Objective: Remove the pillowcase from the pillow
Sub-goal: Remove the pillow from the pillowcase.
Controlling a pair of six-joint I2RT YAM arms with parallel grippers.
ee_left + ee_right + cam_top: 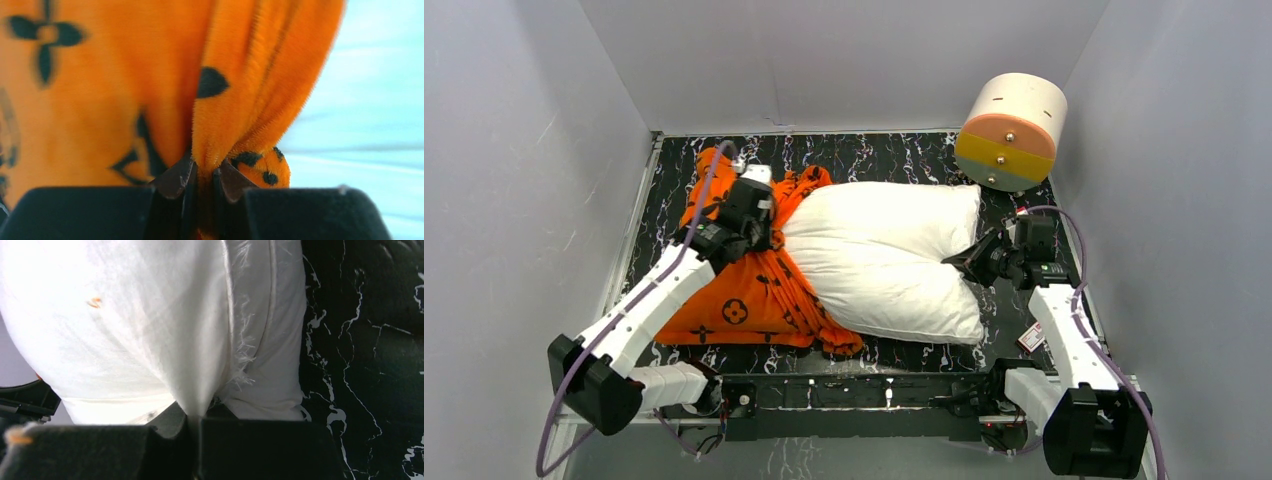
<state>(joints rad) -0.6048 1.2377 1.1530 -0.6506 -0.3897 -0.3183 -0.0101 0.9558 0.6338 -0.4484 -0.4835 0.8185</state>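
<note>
In the top view, the pillowcase [744, 295] lay in the left half of the frame, bunched and wrinkled on the black marbled table [874, 155]. It covered only the left end of the pillow [884, 250]. The bigger part of the pillow was bare and reached from the centre to the right of the frame.

The left gripper [202, 181] was closed almost fully on a fold of the orange fabric. In the left wrist view this fold was pinched between the two fingertips, at the lower centre of the frame. In the top view this gripper was over the upper part of the pillowcase, just beside the place where orange fabric met white pillow.

The right gripper [194, 416] was closed too. It held a pinch of the white pillow at its right edge, where the pillow was pulled in.

A white and orange round drum [1012, 130] was in the upper right of the top view, near the pillow's corner.
</note>
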